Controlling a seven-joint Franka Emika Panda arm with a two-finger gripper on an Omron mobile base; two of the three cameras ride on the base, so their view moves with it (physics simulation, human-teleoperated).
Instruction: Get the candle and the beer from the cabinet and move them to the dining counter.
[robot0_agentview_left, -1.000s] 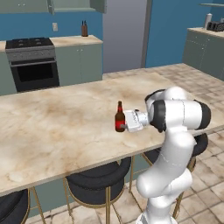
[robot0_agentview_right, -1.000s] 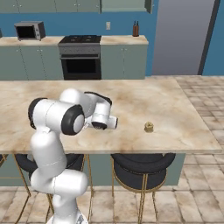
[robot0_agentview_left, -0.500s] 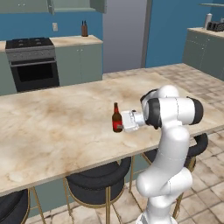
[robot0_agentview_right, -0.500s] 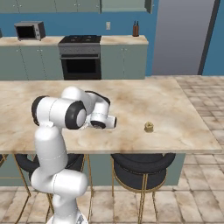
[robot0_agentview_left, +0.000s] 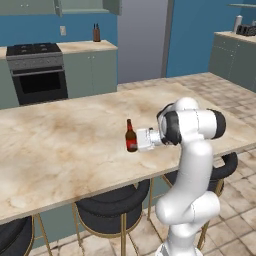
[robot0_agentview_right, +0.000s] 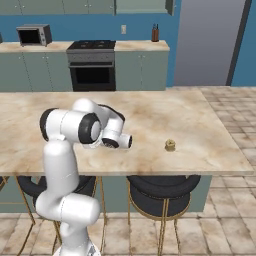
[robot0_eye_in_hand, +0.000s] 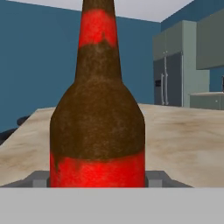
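I have the gripper (robot0_agentview_left: 136, 141) closed on the upright beer (robot0_agentview_left: 130, 137) over the dining counter (robot0_agentview_left: 60, 145), back from its near edge, bare marble around, its red label unreadable, the candle (robot0_agentview_right: 170, 145) well apart.

Bare dining counter (robot0_agentview_left: 60, 145) around beer (robot0_agentview_left: 131, 137); candle (robot0_agentview_right: 170, 145) well apart.
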